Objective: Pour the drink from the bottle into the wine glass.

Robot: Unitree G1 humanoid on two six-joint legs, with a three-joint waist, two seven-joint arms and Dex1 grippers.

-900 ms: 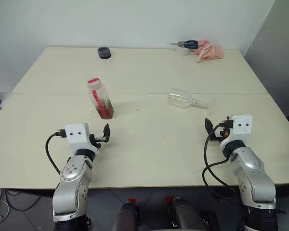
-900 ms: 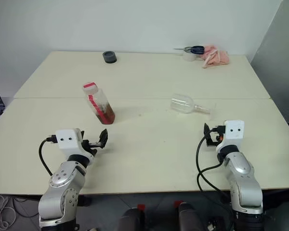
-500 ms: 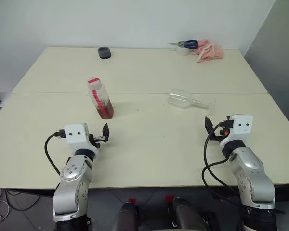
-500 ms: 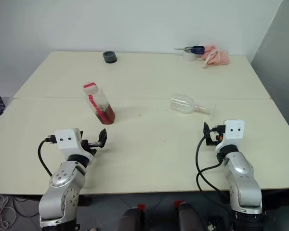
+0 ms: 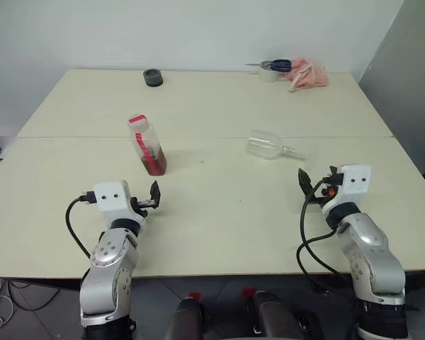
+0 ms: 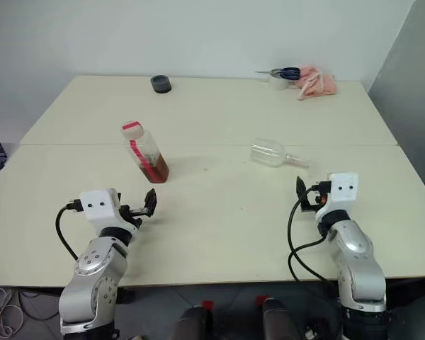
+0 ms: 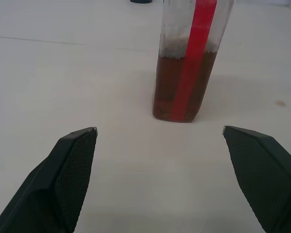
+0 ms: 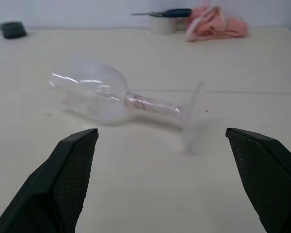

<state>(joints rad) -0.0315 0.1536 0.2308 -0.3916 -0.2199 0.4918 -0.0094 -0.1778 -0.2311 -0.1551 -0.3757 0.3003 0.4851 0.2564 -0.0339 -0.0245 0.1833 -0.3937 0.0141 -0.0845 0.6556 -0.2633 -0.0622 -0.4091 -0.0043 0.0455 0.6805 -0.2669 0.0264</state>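
Standing upright on the table [image 5: 219,212], the bottle [image 5: 148,145] holds the drink [image 5: 156,164] at its base; the wine glass [image 5: 273,147] lies on its side to the right. Left wrist view: left gripper [image 7: 160,145] spread wide, empty, short of the bottle. Right wrist view: right gripper [image 8: 162,145] released, empty, facing the toppled glass, apart from it.

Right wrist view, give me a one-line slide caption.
Open right gripper faces the wine glass lying on its side on the table.
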